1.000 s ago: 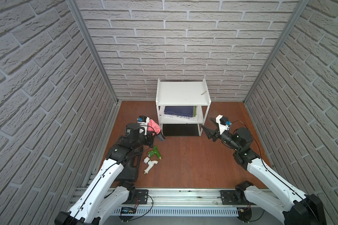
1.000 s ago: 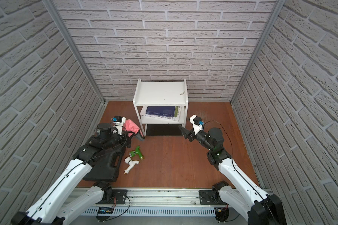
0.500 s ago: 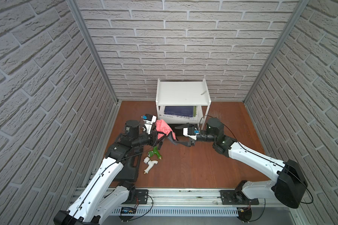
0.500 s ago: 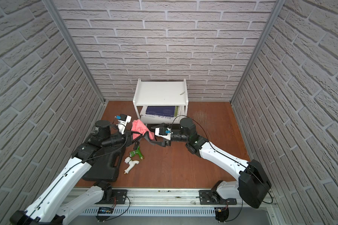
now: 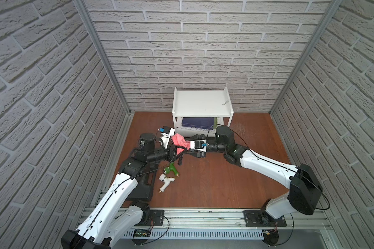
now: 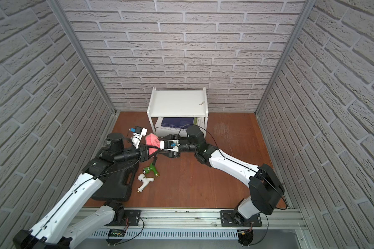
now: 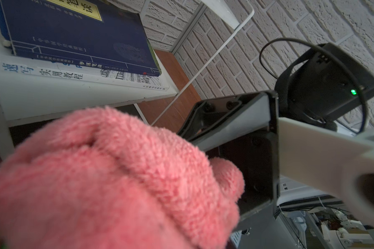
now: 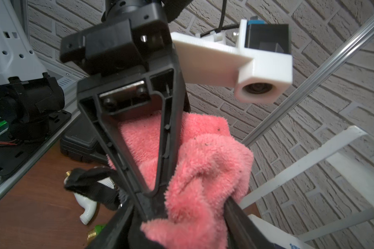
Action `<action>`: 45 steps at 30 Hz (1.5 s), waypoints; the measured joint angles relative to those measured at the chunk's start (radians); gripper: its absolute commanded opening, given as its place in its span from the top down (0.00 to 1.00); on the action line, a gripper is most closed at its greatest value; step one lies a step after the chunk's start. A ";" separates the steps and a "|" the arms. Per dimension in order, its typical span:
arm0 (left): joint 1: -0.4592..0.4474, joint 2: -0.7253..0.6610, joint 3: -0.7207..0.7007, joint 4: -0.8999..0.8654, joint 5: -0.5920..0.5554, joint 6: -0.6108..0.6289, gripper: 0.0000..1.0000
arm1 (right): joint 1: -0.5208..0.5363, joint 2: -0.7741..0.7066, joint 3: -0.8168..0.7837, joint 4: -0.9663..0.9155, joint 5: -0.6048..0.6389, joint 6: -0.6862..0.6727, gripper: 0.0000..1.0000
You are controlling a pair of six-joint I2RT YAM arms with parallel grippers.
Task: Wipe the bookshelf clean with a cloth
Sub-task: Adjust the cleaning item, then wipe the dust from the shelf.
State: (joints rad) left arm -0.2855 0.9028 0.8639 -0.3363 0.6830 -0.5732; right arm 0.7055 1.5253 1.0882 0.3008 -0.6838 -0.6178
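Observation:
The white bookshelf (image 5: 201, 103) (image 6: 177, 103) stands against the back wall. In front of it both grippers meet over the brown floor with the pink cloth (image 5: 179, 139) (image 6: 151, 139) bunched between them. In the right wrist view the cloth (image 8: 203, 168) fills the gap of my right gripper (image 8: 177, 204), whose jaws are still closing around it. One black finger (image 8: 108, 140) of my left gripper (image 5: 181, 151) lies against the cloth there, and its other finger is hidden. The cloth (image 7: 117, 172) covers the left jaws in the left wrist view. A dark edge strip (image 5: 180, 160) hangs below.
Books (image 5: 198, 125) lie on the middle shelf and a small scrap (image 5: 225, 103) on the top board. A green fitting (image 5: 171, 169) and a white tap (image 5: 165, 182) lie on the floor under the grippers. A flat black case (image 5: 143, 189) sits under the left arm.
My right arm swung in from the right and its jaws narrowed around the cloth. My left arm carried the cloth toward the middle, and its jaws have widened.

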 measured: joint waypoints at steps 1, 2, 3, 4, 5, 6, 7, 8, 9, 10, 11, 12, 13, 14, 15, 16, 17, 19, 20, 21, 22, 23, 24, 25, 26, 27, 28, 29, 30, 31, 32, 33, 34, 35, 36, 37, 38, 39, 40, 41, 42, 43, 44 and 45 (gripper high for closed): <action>0.000 0.000 0.000 0.001 -0.003 0.003 0.50 | 0.000 0.002 0.000 -0.003 0.002 0.002 0.66; 0.001 0.000 0.000 0.002 -0.012 0.006 0.45 | 0.001 0.002 0.000 -0.008 0.008 0.002 0.75; 0.004 0.000 0.000 0.006 -0.021 0.008 0.41 | 0.002 0.002 0.000 -0.015 0.016 -0.001 0.84; 0.006 -0.002 -0.001 -0.001 -0.029 0.016 0.38 | 0.002 0.002 -0.001 -0.011 0.040 0.003 0.89; 0.005 -0.004 -0.004 -0.005 -0.036 0.024 0.35 | 0.002 0.002 -0.001 -0.006 0.058 0.003 0.92; 0.005 -0.008 -0.009 -0.010 -0.048 0.034 0.32 | 0.002 0.000 -0.003 -0.005 0.079 0.003 0.95; 0.005 -0.015 -0.015 -0.010 -0.063 0.045 0.30 | 0.002 -0.002 -0.006 -0.006 0.107 0.000 0.97; 0.005 -0.027 -0.025 -0.010 -0.087 0.055 0.27 | 0.001 -0.003 -0.008 -0.010 0.132 0.000 0.97; 0.006 -0.041 -0.035 -0.010 -0.116 0.062 0.24 | 0.000 -0.003 -0.008 -0.023 0.166 -0.003 0.97; 0.007 -0.067 -0.051 -0.010 -0.167 0.075 0.21 | -0.002 -0.003 -0.007 -0.052 0.215 -0.010 0.97; 0.007 -0.085 -0.062 -0.009 -0.208 0.077 0.20 | -0.002 -0.002 -0.003 -0.081 0.250 -0.018 0.97; 0.008 -0.105 -0.074 -0.008 -0.253 0.081 0.19 | -0.002 0.005 0.009 -0.121 0.293 -0.023 0.97; 0.009 -0.120 -0.084 -0.002 -0.293 0.081 0.19 | -0.002 0.018 0.027 -0.157 0.333 -0.026 0.97; 0.012 -0.135 -0.098 0.013 -0.336 0.080 0.19 | -0.001 0.039 0.055 -0.191 0.377 -0.025 0.97; 0.015 -0.145 -0.110 0.029 -0.372 0.079 0.20 | 0.000 0.062 0.083 -0.214 0.418 -0.024 0.97; 0.018 -0.149 -0.121 0.050 -0.408 0.077 0.21 | 0.002 0.092 0.117 -0.237 0.464 -0.021 0.97; 0.021 -0.148 -0.128 0.070 -0.439 0.076 0.21 | 0.006 0.122 0.148 -0.249 0.505 -0.017 0.97; 0.023 -0.127 -0.131 0.119 -0.486 0.074 0.24 | 0.021 0.188 0.218 -0.279 0.583 0.008 0.97; 0.025 -0.108 -0.129 0.151 -0.504 0.076 0.25 | 0.034 0.225 0.260 -0.296 0.622 0.024 0.97; 0.026 -0.089 -0.126 0.177 -0.519 0.077 0.27 | 0.048 0.257 0.297 -0.306 0.659 0.041 0.97; 0.026 -0.063 -0.117 0.198 -0.535 0.079 0.28 | 0.063 0.289 0.336 -0.321 0.701 0.060 0.97; 0.026 -0.036 -0.108 0.221 -0.550 0.082 0.28 | 0.076 0.311 0.364 -0.332 0.743 0.074 0.97; 0.026 -0.013 -0.098 0.235 -0.564 0.083 0.29 | 0.082 0.319 0.375 -0.341 0.786 0.095 0.97; 0.027 0.006 -0.091 0.245 -0.579 0.087 0.29 | 0.088 0.320 0.374 -0.345 0.832 0.111 0.98; 0.027 0.022 -0.087 0.259 -0.591 0.088 0.30 | 0.089 0.314 0.369 -0.350 0.869 0.118 0.97; 0.028 0.040 -0.082 0.278 -0.601 0.089 0.31 | 0.087 0.306 0.357 -0.349 0.904 0.122 0.97; 0.029 0.055 -0.078 0.299 -0.605 0.090 0.32 | 0.085 0.294 0.337 -0.349 0.945 0.125 0.97; 0.029 0.071 -0.071 0.317 -0.606 0.093 0.33 | 0.082 0.282 0.315 -0.350 0.977 0.126 0.97; 0.030 0.086 -0.062 0.329 -0.605 0.097 0.35 | 0.077 0.267 0.291 -0.350 1.007 0.126 0.97; 0.032 0.103 -0.051 0.341 -0.602 0.100 0.36 | 0.073 0.254 0.275 -0.349 1.023 0.126 0.97; 0.034 0.118 -0.039 0.349 -0.598 0.101 0.37 | 0.071 0.243 0.265 -0.350 1.027 0.129 0.97; 0.034 0.135 -0.025 0.358 -0.592 0.103 0.39 | 0.069 0.235 0.262 -0.351 1.023 0.138 0.97; 0.035 0.149 -0.012 0.365 -0.586 0.105 0.40 | 0.068 0.232 0.262 -0.349 1.007 0.156 0.97; 0.037 0.164 0.000 0.375 -0.574 0.106 0.41 | 0.068 0.232 0.263 -0.346 0.986 0.177 0.97; 0.039 0.175 0.007 0.384 -0.565 0.108 0.42 | 0.068 0.233 0.264 -0.339 0.951 0.214 0.98; 0.039 0.185 0.014 0.391 -0.556 0.109 0.43 | 0.068 0.234 0.264 -0.333 0.922 0.249 0.97; 0.039 0.193 0.018 0.397 -0.550 0.109 0.44 | 0.068 0.236 0.264 -0.320 0.891 0.282 0.97; 0.040 0.201 0.021 0.404 -0.545 0.110 0.46 | 0.068 0.237 0.264 -0.306 0.870 0.322 0.97; 0.040 0.210 0.026 0.405 -0.540 0.112 0.47 | 0.068 0.237 0.263 -0.293 0.864 0.352 0.97; 0.041 0.221 0.034 0.403 -0.536 0.118 0.49 | 0.069 0.237 0.262 -0.280 0.873 0.378 0.97; 0.043 0.235 0.047 0.401 -0.531 0.125 0.51 | 0.068 0.237 0.260 -0.270 0.895 0.397 0.97; 0.045 0.248 0.059 0.399 -0.528 0.130 0.52 | 0.066 0.236 0.253 -0.266 0.931 0.408 0.97; 0.047 0.261 0.073 0.396 -0.525 0.137 0.55 | 0.062 0.232 0.241 -0.264 0.962 0.417 0.97; 0.049 0.270 0.085 0.393 -0.524 0.145 0.58 | 0.054 0.224 0.220 -0.265 1.000 0.421 0.97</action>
State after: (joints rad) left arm -0.2367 1.1725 0.9489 0.0570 0.1593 -0.4278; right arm 0.7593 1.7489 1.3083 0.0357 0.3164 -0.1967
